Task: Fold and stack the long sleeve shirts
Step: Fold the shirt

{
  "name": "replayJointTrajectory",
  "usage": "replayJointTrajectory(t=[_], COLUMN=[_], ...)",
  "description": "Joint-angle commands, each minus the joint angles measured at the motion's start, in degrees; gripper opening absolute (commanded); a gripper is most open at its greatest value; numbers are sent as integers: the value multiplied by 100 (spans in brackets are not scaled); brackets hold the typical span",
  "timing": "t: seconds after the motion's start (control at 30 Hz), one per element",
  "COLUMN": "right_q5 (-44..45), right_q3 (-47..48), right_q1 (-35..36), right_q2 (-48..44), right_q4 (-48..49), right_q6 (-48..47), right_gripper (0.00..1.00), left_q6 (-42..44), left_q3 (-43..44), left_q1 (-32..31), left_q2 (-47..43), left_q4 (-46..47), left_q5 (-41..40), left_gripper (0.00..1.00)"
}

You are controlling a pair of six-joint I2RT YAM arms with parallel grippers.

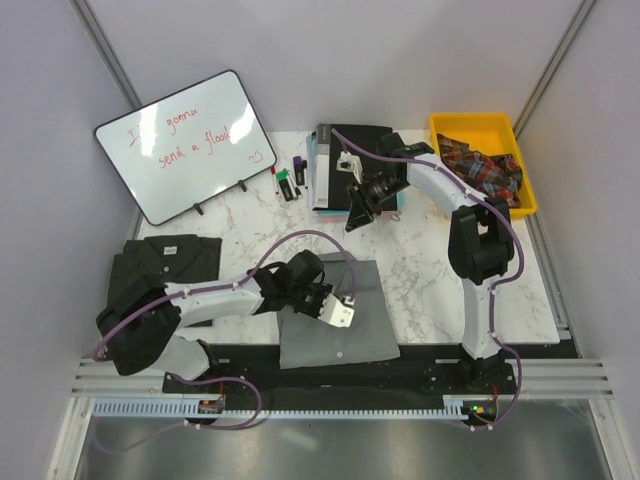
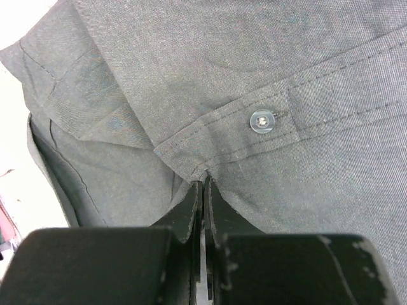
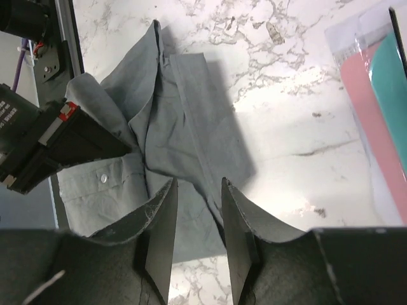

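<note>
- The table (image 1: pixel 430 270) is carrying both shirts, well apart from each other.
- The grey shirt (image 1: pixel 345 345) is lying half-folded at the near middle. Its long axis is running near to far, leaning a little to the left at the far end.
- The dark shirt (image 1: pixel 165 262) is sitting folded at the near left, waiting as the base of the stack.
- The left arm is reaching low and rightward across the near edge, and it is by far the nearer arm to the grey shirt.
- The right arm is arching over the far middle with its wrist tipped down. The grey shirt is lying to the near side of it, with bare marble between them.
- The left gripper (image 2: pixel 202 190) is pressing its jaws together on the grey shirt's buttoned edge. The cloth is puckering at the tips, so it is probably pinched, though the tips are hiding the contact itself.
- The right gripper (image 3: pixel 198 187) is hanging with its jaws apart and nothing between them.
- A button (image 2: pixel 261 121) is showing just beyond the left fingertips.
</note>
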Motion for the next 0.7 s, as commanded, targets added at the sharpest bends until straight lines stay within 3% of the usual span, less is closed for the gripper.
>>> replayJointTrajectory(t=[0.0, 0.23, 0.4, 0.67], right_q5=[-225, -120, -49, -206], right_q3=[446, 105, -247, 147], right_q1=[141, 194, 230, 265], right_q2=[552, 562, 772, 1545], right_q4=[-331, -524, -559, -629], right_q6=[-179, -486, -680, -829], right_gripper=[41, 38, 34, 34], left_q6=[402, 1097, 1194, 1510], left_q3=[223, 689, 646, 172], left_q1=[-16, 150, 107, 10], left_q2=[336, 1022, 619, 126], left_q4=[333, 852, 511, 369], left_q5=[136, 91, 328, 452], left_gripper=[2, 2, 2, 2])
